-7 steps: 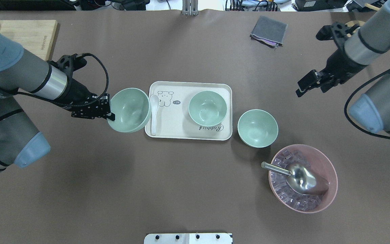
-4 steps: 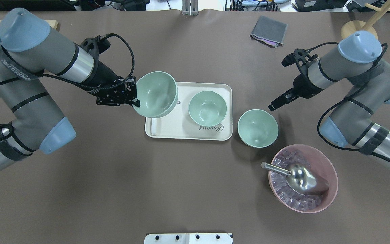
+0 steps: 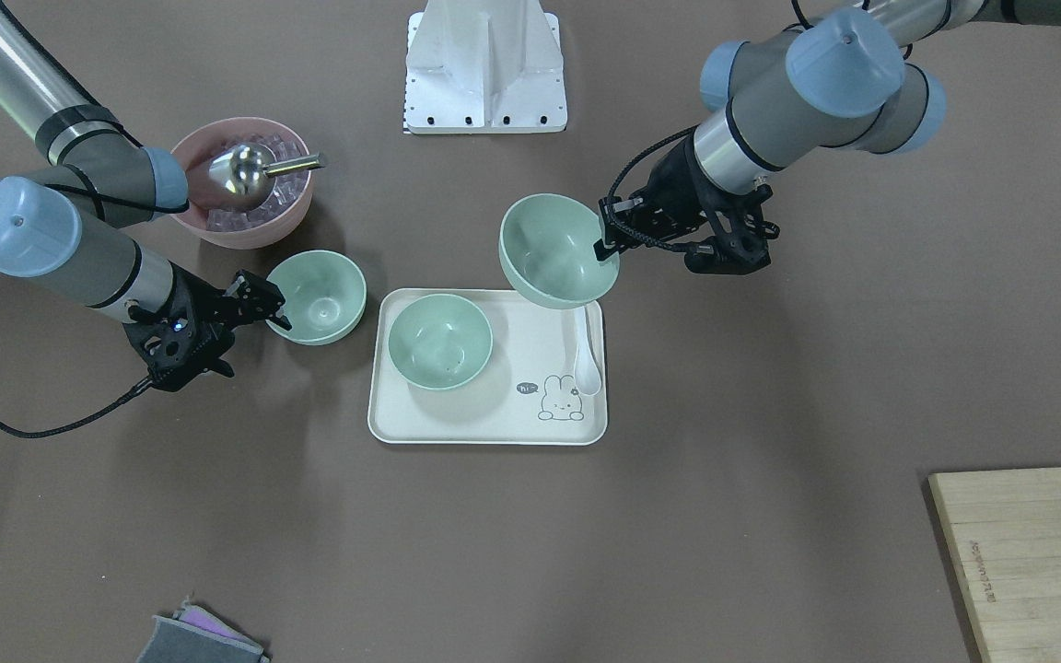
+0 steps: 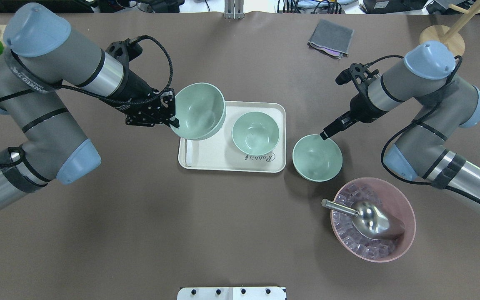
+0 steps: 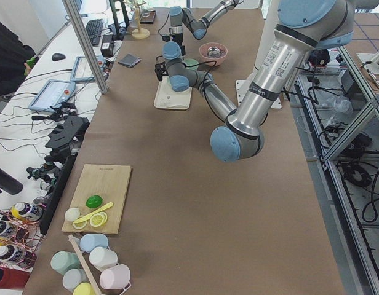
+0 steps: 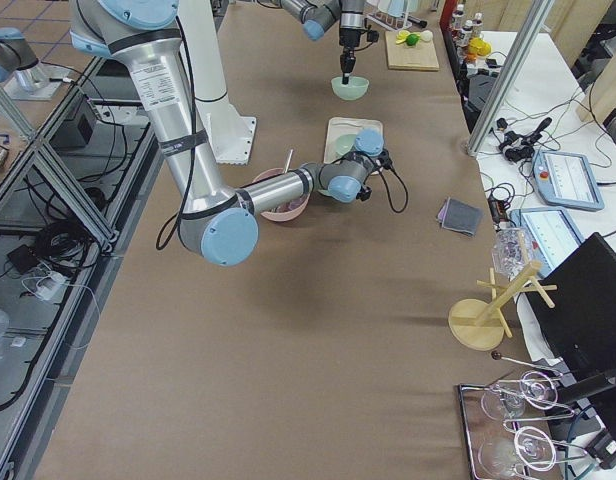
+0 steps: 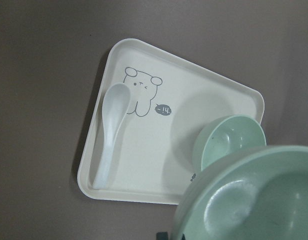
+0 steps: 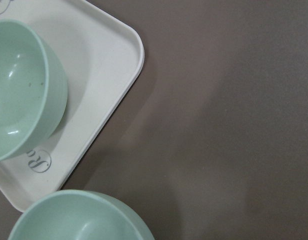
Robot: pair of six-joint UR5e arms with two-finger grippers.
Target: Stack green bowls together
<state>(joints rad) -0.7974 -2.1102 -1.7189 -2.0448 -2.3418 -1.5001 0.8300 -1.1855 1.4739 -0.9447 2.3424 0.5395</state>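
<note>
Three pale green bowls show. My left gripper point(image 4: 175, 121) is shut on the rim of one green bowl point(image 4: 198, 110) and holds it tilted above the left end of the white tray point(image 4: 223, 155). It also fills the lower right of the left wrist view point(image 7: 254, 200). A second green bowl point(image 4: 255, 133) stands on the tray's right half. The third green bowl point(image 4: 317, 157) stands on the table right of the tray. My right gripper point(image 4: 325, 134) is open and empty, with its fingertips at that bowl's far rim point(image 3: 274, 313).
A white spoon point(image 7: 110, 130) lies on the tray's left side, partly under the held bowl. A pink bowl point(image 4: 406, 233) with ice and a metal scoop point(image 4: 369, 218) stands at the near right. A grey cloth point(image 4: 331, 38) lies far right. A cutting board point(image 3: 1028, 552) is at the far left.
My left arm has lifted its bowl and carried it right, from beside the tray to above its left end. My right arm has come in and down to the third bowl's rim.
</note>
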